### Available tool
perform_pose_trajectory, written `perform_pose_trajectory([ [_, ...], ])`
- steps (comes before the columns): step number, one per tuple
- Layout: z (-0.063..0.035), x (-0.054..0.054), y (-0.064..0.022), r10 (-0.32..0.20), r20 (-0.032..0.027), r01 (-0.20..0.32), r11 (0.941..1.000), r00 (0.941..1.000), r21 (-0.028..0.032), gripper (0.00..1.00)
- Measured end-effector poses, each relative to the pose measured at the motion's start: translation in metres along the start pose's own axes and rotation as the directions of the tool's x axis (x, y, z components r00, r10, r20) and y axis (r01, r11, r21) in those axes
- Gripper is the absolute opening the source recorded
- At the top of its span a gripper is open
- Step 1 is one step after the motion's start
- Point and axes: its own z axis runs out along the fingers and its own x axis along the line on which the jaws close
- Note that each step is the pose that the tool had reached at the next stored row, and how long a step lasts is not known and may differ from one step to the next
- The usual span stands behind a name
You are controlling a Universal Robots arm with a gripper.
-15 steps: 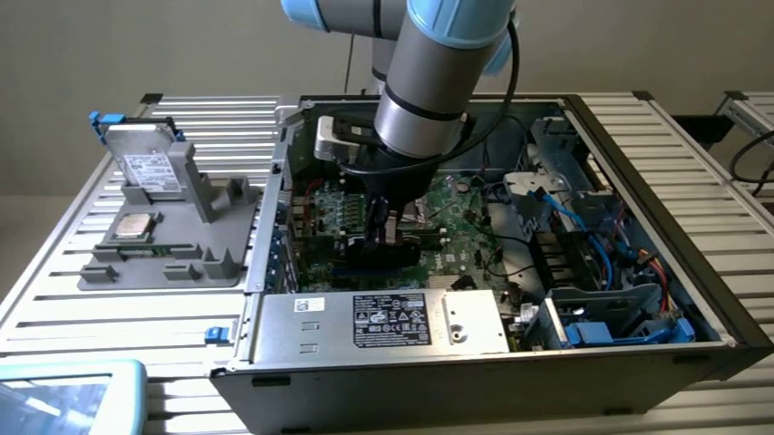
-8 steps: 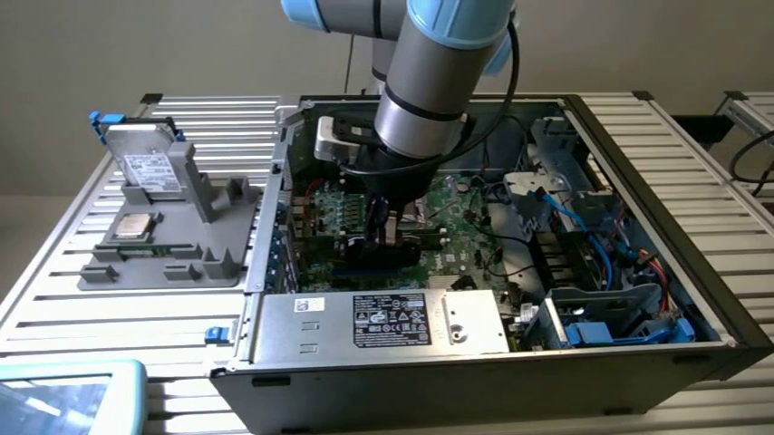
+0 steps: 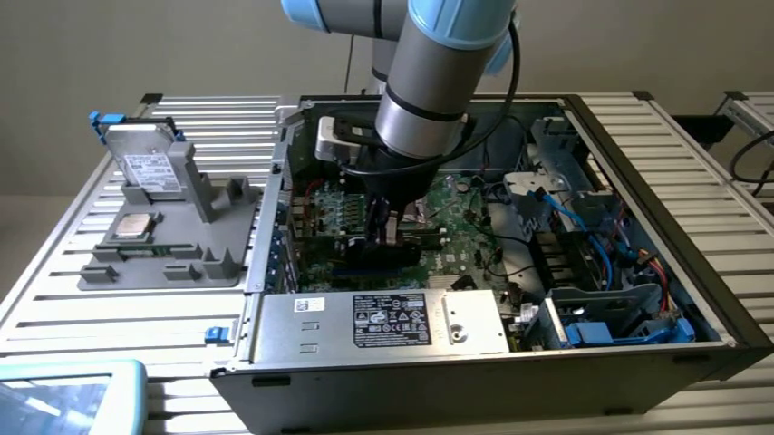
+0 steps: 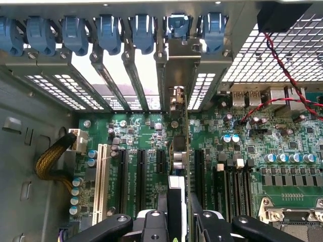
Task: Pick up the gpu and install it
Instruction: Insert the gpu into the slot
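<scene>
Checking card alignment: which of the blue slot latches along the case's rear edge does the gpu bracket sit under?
The lighter blue latch second from the perforated-grille end; the silver gpu bracket rises to it, while some of the other latches stand over open slots.

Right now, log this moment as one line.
phase: install | gripper: shut on gpu | gpu: edge-on over motherboard slot, bracket at rear opening

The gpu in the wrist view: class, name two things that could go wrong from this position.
1. The gpu, held edge-on in the gripper, lines up among closely spaced black slots. A slight sideways offset could press its edge into the wrong slot or onto the motherboard.
2. Its silver bracket is close to the rear slot frame below the blue latches. It might catch there and tilt the card.
</scene>
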Motion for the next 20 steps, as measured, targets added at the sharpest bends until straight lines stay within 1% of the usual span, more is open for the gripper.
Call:
perform_pose_trajectory([
  [7,0.0011,-0.0001,-0.0003,0.000,0.0000,0.000,1.0000,1.0000,-0.0034,0.27],
  [13,0.0011,-0.0001,-0.0007,0.001,0.0016,-0.001,0.9999,1.0000,-0.0138,0.27],
  [18,0.0012,0.0001,-0.0007,0.001,0.0019,-0.001,0.9999,1.0000,-0.0144,0.27],
  [20,0.0012,0.0008,-0.0010,0.001,0.0032,-0.001,0.9999,1.0000,-0.0144,0.27],
])
